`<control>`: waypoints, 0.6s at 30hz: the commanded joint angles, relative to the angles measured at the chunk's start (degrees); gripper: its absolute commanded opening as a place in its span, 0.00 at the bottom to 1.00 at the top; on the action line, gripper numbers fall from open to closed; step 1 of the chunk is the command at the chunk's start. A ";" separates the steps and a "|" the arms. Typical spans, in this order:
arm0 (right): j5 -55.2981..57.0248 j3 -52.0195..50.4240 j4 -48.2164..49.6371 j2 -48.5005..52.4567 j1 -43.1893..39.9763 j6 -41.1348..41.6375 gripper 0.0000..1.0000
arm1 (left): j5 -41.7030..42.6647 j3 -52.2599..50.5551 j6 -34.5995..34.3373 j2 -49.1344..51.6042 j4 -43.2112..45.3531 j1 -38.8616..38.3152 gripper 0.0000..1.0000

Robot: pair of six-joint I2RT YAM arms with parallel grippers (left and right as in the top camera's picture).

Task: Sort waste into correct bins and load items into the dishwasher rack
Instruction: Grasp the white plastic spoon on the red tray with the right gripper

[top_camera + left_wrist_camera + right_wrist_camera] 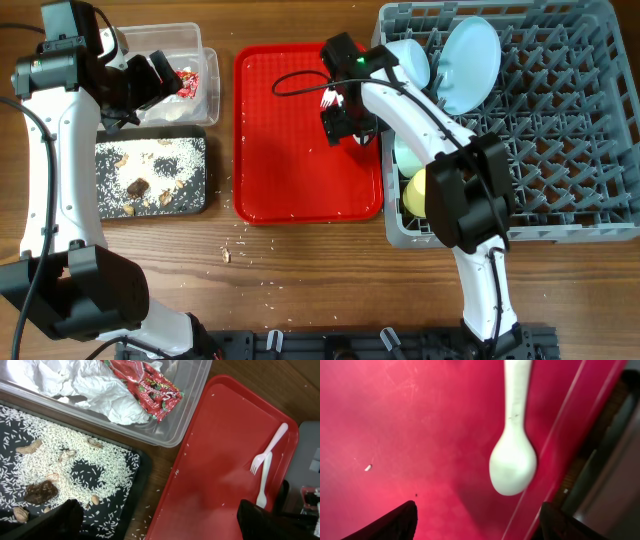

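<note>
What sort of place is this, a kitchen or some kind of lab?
Probably a robotics lab staged like a canteen clean-up station: robot arms stand at a wooden table, with a dishwasher rack holding a plate and bowls, and a red tray with plastic cutlery.

free: red tray (290,150) centre | obstacle: rack (392,235) wall, seemingly close beside spoon (512,467)

The red tray (290,160) carries two white utensils: one fork (270,446) and one spoon (512,467). The single grey rack (560,180) holds one plate (470,58), one yellow cup (414,193) and two bowls, an upper bowl (412,58) and a lower bowl (403,155). One clear tub (212,70) contains one wrapper (155,387). One black tray (206,180) holds several brown scraps (40,491) and grains (100,467) too many to count.
</note>
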 commanded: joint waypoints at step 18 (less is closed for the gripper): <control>0.48 0.04 5.18 7.26 -0.59 -3.39 0.67 | -0.37 0.50 -0.70 -0.22 0.07 0.11 1.00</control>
